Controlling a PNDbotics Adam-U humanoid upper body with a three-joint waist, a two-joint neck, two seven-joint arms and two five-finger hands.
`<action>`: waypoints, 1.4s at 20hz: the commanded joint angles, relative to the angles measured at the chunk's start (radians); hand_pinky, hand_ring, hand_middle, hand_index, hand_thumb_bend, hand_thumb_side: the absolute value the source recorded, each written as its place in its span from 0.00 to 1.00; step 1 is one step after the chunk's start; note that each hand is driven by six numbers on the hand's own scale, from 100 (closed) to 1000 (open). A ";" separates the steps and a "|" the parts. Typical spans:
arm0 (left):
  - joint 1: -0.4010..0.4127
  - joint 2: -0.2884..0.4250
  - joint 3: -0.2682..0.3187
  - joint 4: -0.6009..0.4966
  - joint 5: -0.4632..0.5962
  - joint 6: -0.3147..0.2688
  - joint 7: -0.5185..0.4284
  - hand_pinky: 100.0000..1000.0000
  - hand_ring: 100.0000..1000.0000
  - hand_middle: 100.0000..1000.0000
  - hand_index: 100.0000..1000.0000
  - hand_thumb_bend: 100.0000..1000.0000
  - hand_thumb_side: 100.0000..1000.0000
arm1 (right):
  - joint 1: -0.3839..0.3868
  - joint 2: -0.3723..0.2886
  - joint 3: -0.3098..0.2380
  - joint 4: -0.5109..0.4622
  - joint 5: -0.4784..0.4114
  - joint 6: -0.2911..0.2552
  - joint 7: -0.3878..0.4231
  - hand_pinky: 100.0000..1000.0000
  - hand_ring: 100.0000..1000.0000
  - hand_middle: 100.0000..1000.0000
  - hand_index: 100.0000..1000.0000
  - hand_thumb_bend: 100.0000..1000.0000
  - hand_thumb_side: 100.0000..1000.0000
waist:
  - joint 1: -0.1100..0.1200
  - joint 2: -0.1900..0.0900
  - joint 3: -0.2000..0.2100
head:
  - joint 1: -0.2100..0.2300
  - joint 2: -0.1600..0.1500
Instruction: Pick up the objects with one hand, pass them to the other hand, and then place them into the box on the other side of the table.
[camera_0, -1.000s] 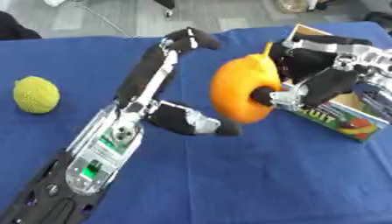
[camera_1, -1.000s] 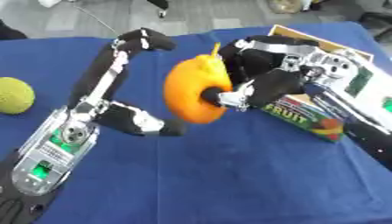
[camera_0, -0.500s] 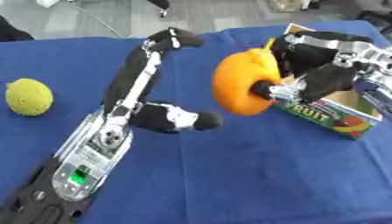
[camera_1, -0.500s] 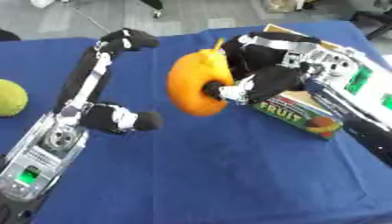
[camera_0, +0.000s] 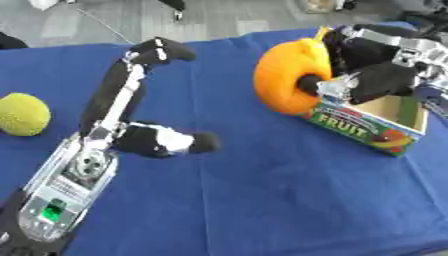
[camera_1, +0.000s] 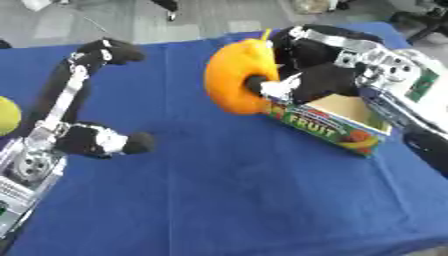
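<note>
Held the orange fruit (camera_0: 291, 76) in the right hand (camera_0: 372, 75), thumb and fingers curled round it, up off the blue table (camera_0: 262, 190) and just beside the near left edge of the box (camera_0: 367, 120). Carried a small yellow stem at its top. Stood open-topped at the table's right side, the box, printed FRUIT on its front wall. Hovered apart over the table's left half, the left hand (camera_0: 157, 140), fingers stretched out and the thumb sticking rightward, nothing in it. Lay at the far left edge, well apart from everything, a yellow-green fruit (camera_0: 24, 114).
</note>
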 joint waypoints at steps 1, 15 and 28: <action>0.002 0.056 0.034 -0.043 0.043 0.029 0.015 0.74 0.77 0.65 0.69 0.65 0.63 | 0.032 -0.072 -0.066 -0.013 -0.029 -0.027 -0.049 0.50 0.71 0.40 0.40 0.10 0.00 | 0.007 -0.019 -0.003 | -0.004 -0.006; 0.097 0.140 0.140 -0.169 0.167 0.094 0.134 0.72 0.75 0.66 0.67 0.52 0.63 | 0.268 -0.163 -0.228 -0.013 -0.085 -0.100 -0.220 0.52 0.72 0.40 0.41 0.09 0.00 | 0.014 -0.009 -0.009 | -0.004 -0.016; 0.169 0.198 0.221 -0.237 0.208 0.111 0.223 0.70 0.74 0.64 0.66 0.52 0.63 | 0.409 -0.171 -0.289 -0.013 -0.012 -0.122 -0.354 0.52 0.73 0.41 0.43 0.07 0.00 | 0.017 0.003 -0.004 | -0.019 -0.032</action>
